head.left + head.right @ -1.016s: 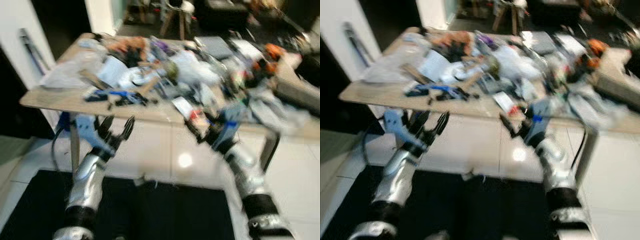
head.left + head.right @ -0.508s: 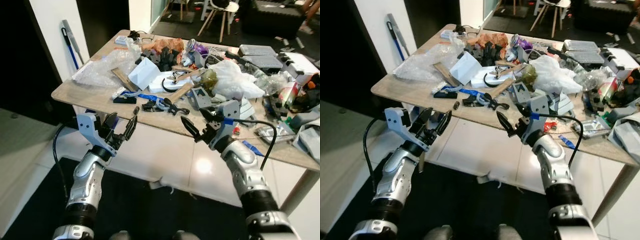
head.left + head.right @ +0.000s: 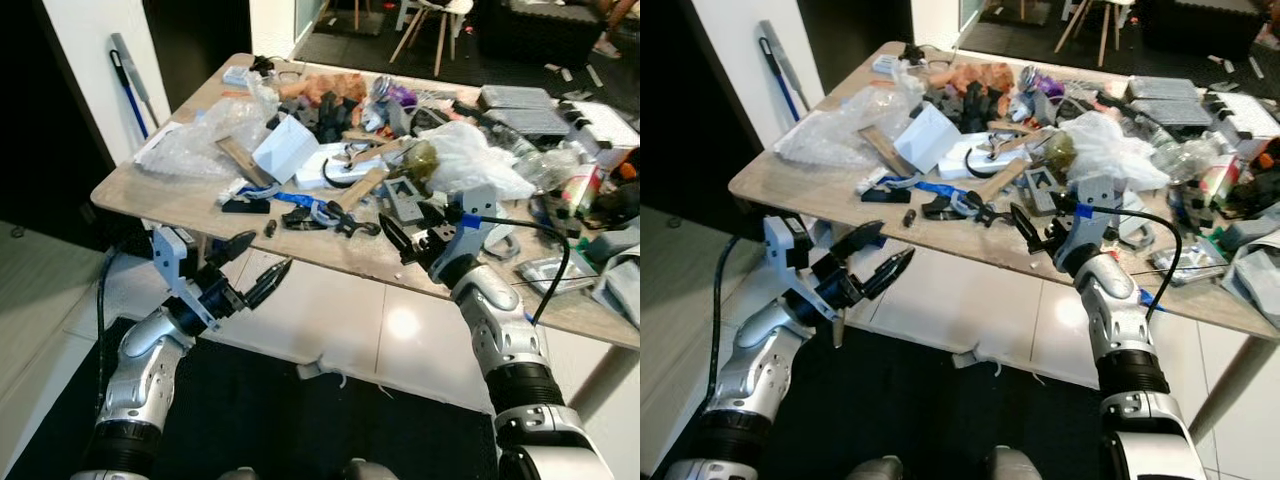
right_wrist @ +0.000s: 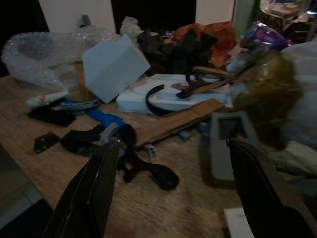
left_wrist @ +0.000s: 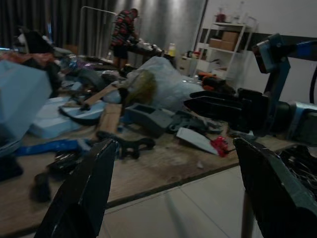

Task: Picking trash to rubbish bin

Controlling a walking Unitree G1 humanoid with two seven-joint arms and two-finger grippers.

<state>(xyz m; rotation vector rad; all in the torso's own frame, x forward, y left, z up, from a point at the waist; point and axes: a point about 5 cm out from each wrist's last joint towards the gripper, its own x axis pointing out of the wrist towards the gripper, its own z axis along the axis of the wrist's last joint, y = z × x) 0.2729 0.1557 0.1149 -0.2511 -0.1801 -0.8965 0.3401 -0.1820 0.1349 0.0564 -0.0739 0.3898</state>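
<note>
Wood-top table (image 3: 160, 195), heaped clutter | floor: pale glossy tile, black mat (image 3: 300, 420) near | trash: crinkled bubble wrap (image 3: 195, 140) far left, white foam block (image 3: 285, 148), flat cardboard strip (image 3: 360, 187), white plastic bag (image 3: 470, 160) right | left gripper (image 3: 255, 268) wide open, empty, just off near edge | right gripper (image 3: 398, 232) open, empty, over near edge.
</note>
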